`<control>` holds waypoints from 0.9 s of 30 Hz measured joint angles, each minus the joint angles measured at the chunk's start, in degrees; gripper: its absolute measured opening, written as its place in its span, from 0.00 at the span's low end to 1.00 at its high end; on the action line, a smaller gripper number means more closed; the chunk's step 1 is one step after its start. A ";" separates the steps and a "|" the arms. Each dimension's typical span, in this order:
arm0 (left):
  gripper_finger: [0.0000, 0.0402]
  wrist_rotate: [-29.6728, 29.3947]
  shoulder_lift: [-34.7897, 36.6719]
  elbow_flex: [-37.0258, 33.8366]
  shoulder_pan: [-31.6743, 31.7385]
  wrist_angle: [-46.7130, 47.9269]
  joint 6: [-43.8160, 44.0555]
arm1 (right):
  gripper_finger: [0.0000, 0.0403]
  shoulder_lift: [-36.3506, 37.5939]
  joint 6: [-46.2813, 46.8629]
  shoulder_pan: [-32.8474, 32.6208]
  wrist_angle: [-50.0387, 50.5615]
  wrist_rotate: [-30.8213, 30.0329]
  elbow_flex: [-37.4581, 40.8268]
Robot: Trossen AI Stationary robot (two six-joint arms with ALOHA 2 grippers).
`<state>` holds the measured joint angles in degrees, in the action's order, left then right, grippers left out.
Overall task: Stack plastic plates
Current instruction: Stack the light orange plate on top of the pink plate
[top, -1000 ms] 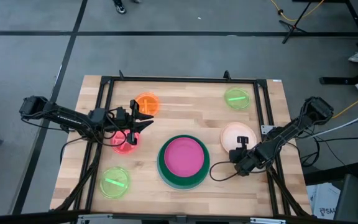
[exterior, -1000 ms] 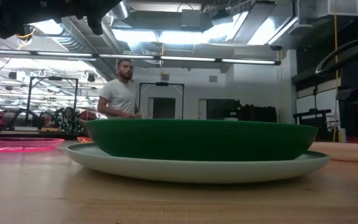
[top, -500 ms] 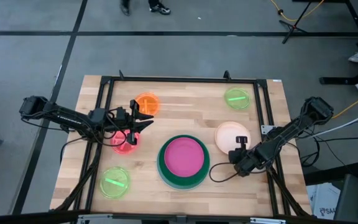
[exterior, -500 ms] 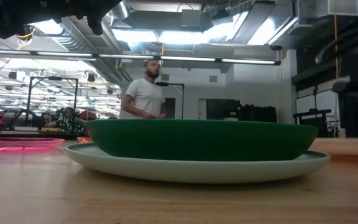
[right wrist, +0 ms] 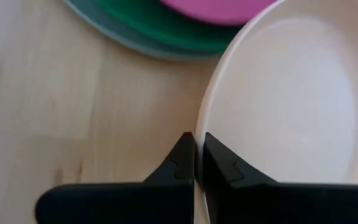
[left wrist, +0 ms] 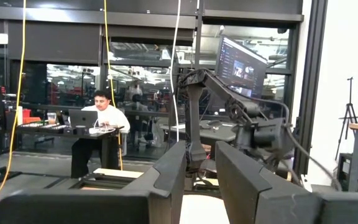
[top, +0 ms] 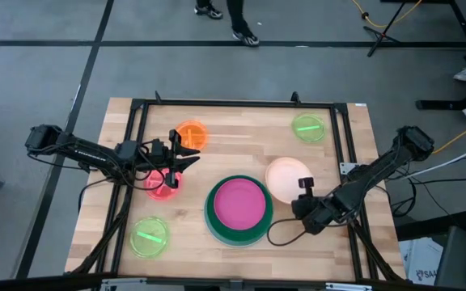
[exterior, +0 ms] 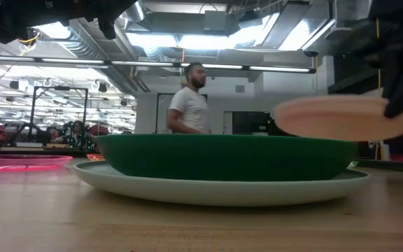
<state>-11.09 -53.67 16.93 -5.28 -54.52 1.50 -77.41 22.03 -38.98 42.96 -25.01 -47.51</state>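
The peach plate [top: 284, 179] is in my right gripper [top: 303, 192], just right of the stack and in the air, as the low view [exterior: 334, 117] shows. The stack [top: 239, 209] has the light blue plate [exterior: 215, 187] at the bottom, then the dark green plate [exterior: 222, 155], with the magenta plate [top: 239, 202] on top. The orange plate [top: 191, 134], the pink-red plate [top: 161, 183] and two lime green plates [top: 307, 128] [top: 150, 237] lie flat on the table. My left gripper [top: 186, 152] hovers open between the orange and pink-red plates. My right gripper pinches the peach plate's rim [right wrist: 199, 124] on its right near side between its two fingers [right wrist: 182, 158], one on the inner face and one on the outer. It comes from the table's right side. The plate is lifted clear, nearly level, higher than the dark green plate's rim.
A black frame [top: 241, 103] runs round the table top. A cable [top: 280, 234] loops on the wood near the right gripper. A person [exterior: 189, 101] walks beyond the far edge. Bare wood lies between the stack and the far lime green plate.
My right gripper has moved toward the table's left, toward the stack, and has risen, carrying the peach plate. The plate, which lay on the table at the right, is now lifted clear beside the dark green plate. The person behind the table has walked to the right.
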 joint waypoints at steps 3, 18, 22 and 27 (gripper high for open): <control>0.21 0.00 -0.02 0.00 0.00 0.00 0.00 | 0.01 0.00 -3.97 0.00 -1.50 -1.09 -0.97; 0.21 0.00 -0.02 0.00 0.00 0.00 -0.02 | 0.01 -3.37 -27.20 6.40 -24.28 5.00 -1.02; 0.21 0.00 -0.02 0.00 0.00 0.00 -0.11 | 0.01 -5.36 -30.52 8.10 -29.23 8.36 -1.02; 0.21 0.00 -0.01 0.00 0.01 -0.01 -0.13 | 0.01 -8.20 -34.28 8.74 -35.94 11.16 -1.02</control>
<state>-11.09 -53.68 16.93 -5.27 -54.54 1.37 -85.61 -12.25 -30.24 7.02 -13.85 -48.53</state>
